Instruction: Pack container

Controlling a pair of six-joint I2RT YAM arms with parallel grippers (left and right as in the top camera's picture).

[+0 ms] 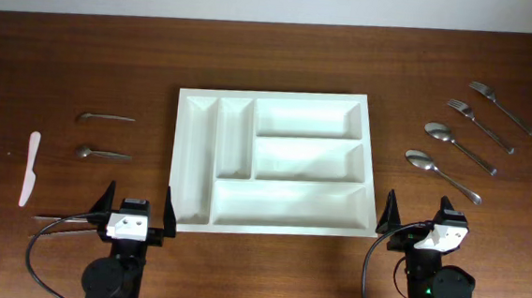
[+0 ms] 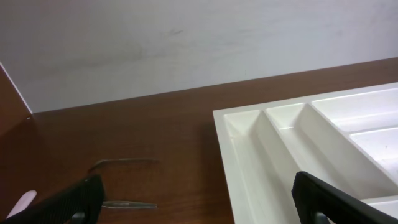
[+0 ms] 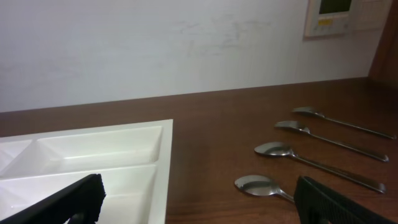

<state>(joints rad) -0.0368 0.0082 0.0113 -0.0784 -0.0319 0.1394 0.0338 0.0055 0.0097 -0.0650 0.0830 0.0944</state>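
The container (image 1: 179,162) is a large white tray with five empty compartments in the middle of the brown table. My left gripper (image 1: 140,192) stands open at the tray's front left corner with nothing between its fingers. In the left wrist view the left gripper (image 2: 199,199) frames bare wood and the container's left rim (image 2: 227,162). My right gripper (image 1: 420,209) is open and empty at the tray's front right corner. The right wrist view shows the right gripper (image 3: 202,199) spanning the container's right rim (image 3: 165,180) and bare table.
Left of the tray lie two small metal spoons (image 1: 105,117) (image 1: 102,154) and a white plastic knife (image 1: 30,168). To its right lie two larger spoons (image 1: 443,175) (image 1: 459,147) and two forks (image 1: 480,125) (image 1: 501,106). A white wall backs the table.
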